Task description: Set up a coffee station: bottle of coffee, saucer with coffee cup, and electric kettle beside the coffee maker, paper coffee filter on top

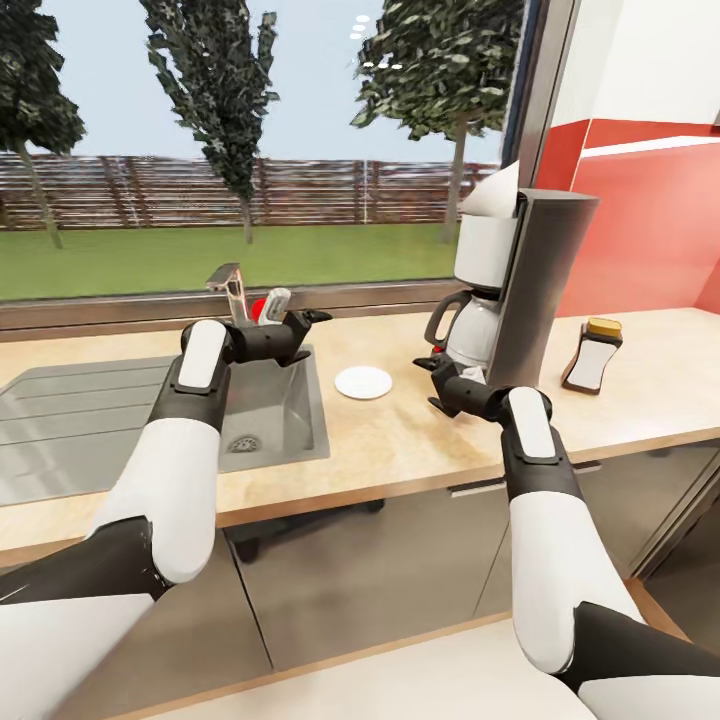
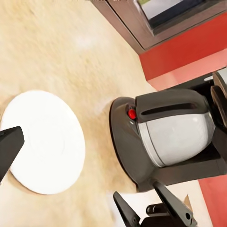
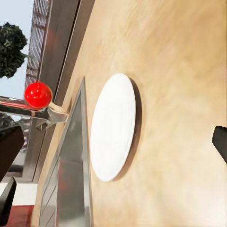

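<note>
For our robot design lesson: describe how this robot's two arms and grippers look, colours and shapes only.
Both arms have glossy white rounded shells with black joint sections. The left gripper and right gripper are matte black, each with two slim tapering fingers. No cables or markings are visible.

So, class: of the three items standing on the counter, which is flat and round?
The saucer: a white disc, unlike the tall coffee maker and the gold-capped bottle of coffee.

On the kitchen countertop (image 1: 400, 440), the saucer (image 1: 363, 382) lies between the sink (image 1: 270, 410) and the coffee maker (image 1: 515, 290). The bottle of coffee (image 1: 592, 355) stands right of the coffee maker.
</note>
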Available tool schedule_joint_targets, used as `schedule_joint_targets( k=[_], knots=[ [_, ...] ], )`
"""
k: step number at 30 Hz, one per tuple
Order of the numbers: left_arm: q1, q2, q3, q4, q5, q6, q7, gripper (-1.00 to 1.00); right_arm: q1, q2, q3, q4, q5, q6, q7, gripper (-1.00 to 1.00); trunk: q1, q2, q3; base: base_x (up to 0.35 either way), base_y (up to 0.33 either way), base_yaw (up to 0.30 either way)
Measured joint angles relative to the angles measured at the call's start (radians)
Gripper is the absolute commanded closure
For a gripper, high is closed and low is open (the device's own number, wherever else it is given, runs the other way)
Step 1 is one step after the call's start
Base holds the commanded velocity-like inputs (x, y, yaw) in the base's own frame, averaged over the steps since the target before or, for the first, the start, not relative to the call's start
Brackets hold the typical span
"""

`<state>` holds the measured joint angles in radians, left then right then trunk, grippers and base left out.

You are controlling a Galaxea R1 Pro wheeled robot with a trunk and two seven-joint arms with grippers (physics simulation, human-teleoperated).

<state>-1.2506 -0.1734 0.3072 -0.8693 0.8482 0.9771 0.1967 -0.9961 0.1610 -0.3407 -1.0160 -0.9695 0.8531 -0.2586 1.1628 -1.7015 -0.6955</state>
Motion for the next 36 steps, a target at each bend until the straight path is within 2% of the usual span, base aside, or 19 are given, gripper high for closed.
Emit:
schedule_joint_targets(
  k=[9, 13, 20, 27, 31, 35, 36],
  knots=[
    [0.000, 0.000, 0.002, 0.002, 0.000, 0.000, 0.000, -1.00, -0.001, 0.000, 0.067, 0.000, -0.010, -0.048, -0.032, -1.00, 0.000, 0.000, 0.000, 0.054, 0.000, 0.000],
    [0.000, 0.000, 0.004, 0.002, 0.000, 0.000, 0.000, -1.00, -0.003, -0.001, 0.088, 0.000, -0.073, -0.061, -0.054, -1.00, 0.000, 0.000, 0.000, 0.006, 0.000, 0.000],
    [0.000, 0.000, 0.005, 0.003, 0.000, 0.000, 0.000, -1.00, -0.004, -0.001, 0.097, -0.005, -0.180, -0.067, -0.146, -1.00, 0.000, 0.000, 0.000, 0.001, 0.000, 0.000],
    [0.000, 0.000, 0.005, 0.003, -0.001, 0.000, 0.000, -1.00, -0.005, -0.001, 0.109, -0.006, -0.202, -0.068, -0.159, -1.00, 0.000, 0.000, 0.000, 0.000, 0.000, 0.000],
    [0.000, 0.000, 0.006, 0.004, -0.001, 0.000, 0.001, -1.00, -0.006, -0.001, 0.150, -0.006, -0.207, -0.074, -0.161, -1.00, 0.000, 0.000, 0.000, 0.016, 0.000, 0.000],
    [0.000, 0.000, 0.006, 0.005, -0.001, 0.000, 0.002, -1.00, -0.006, -0.001, 0.174, -0.004, -0.216, -0.116, -0.162, -1.00, 0.000, 0.000, 0.000, 0.123, 0.000, 0.000],
    [0.000, 0.000, 0.007, 0.005, -0.001, 0.000, 0.002, -1.00, -0.006, -0.001, 0.194, -0.004, -0.220, -0.128, -0.162, -1.00, 0.000, 0.000, 0.000, 0.107, 0.000, 0.000]
  ],
)
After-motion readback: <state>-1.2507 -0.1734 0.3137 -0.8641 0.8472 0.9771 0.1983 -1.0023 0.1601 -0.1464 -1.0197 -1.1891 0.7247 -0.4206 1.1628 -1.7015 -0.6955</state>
